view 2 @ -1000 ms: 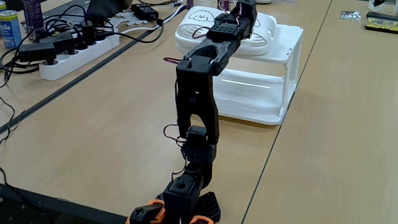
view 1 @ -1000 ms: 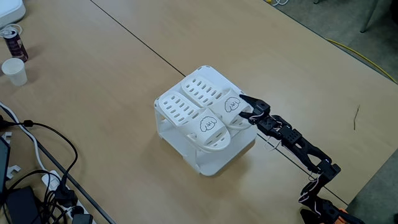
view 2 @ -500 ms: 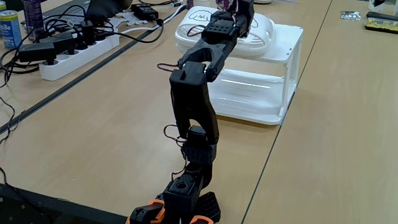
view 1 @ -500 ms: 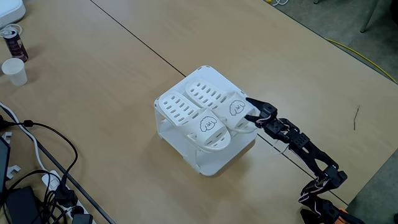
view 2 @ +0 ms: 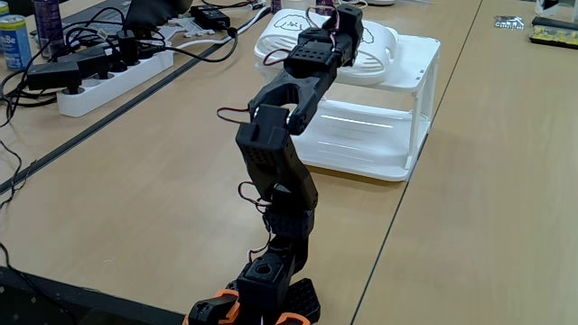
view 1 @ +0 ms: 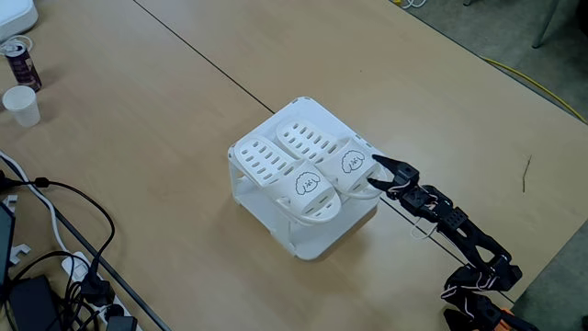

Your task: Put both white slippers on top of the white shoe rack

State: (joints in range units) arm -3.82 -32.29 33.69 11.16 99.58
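Jaws: black two-finger gripper [view 1: 378,172], seen parted and clamped on nothing, just off the strap end of the nearer slipper at the rack's corner.

Task items: pair of white plastic slide slippers with slotted footbeds and a small black face on each strap [view 1: 308,165], laid side by side on the flat top of the boxy white plastic two-tier shoe rack [view 1: 317,241]. Toes overhang the rack's edge slightly.

Step in hand: placement is judged complete; release and withdrawal are under way. The next move calls for a clean retreat, with the strap left undisturbed.

Surroundings: light wooden desk [view 1: 138,101]; white cup [view 1: 22,106] and drinks can [view 1: 18,61] close together at the left of that view.

Change noted: compared with one second earlier, the gripper has been drawn back from the strap and the arm [view 2: 271,162] folded lower. The nearer slipper has shifted a little toward the gripper.
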